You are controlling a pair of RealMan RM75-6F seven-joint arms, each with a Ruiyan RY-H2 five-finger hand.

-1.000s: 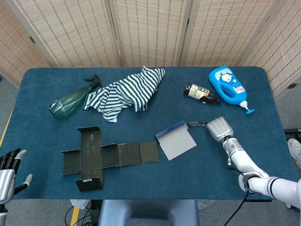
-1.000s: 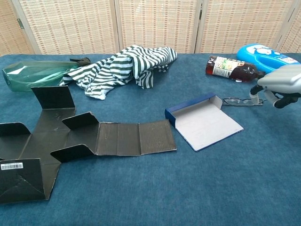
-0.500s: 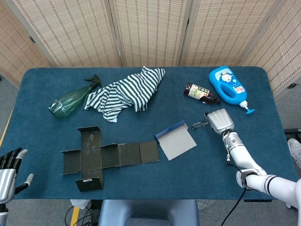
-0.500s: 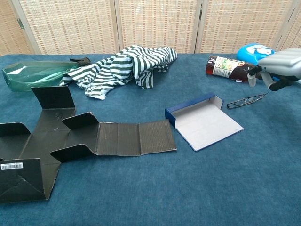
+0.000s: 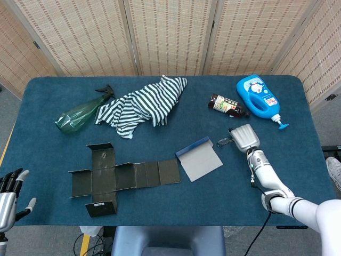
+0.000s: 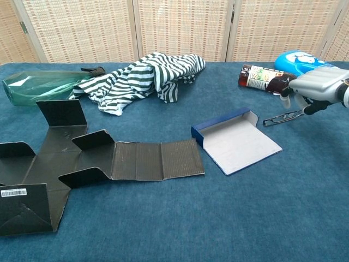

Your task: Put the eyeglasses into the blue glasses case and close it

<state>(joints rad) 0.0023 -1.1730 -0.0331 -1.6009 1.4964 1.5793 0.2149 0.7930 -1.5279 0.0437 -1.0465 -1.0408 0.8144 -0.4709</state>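
Note:
The blue glasses case [image 5: 200, 160] [image 6: 235, 139] lies open and flat at the table's middle, grey lining up and its blue wall at the far edge. Just right of it, my right hand [image 5: 243, 138] [image 6: 316, 84] is open at the right end of the thin dark eyeglasses [image 5: 224, 142] [image 6: 282, 118]. They lie flat on the cloth. A small gap separates them from the case. My left hand [image 5: 8, 193] waits at the near left corner off the table, fingers apart and holding nothing.
A flattened black carton [image 5: 117, 176] [image 6: 82, 164] lies left of the case. Behind it are a striped cloth [image 5: 144, 104] and a green spray bottle [image 5: 80, 113]. A dark bottle [image 5: 228, 105] and a blue detergent bottle [image 5: 258, 98] lie behind my right hand.
My right hand has opened and moved to the right end of the eyeglasses, which still lie on the cloth. The left hand has stayed put.

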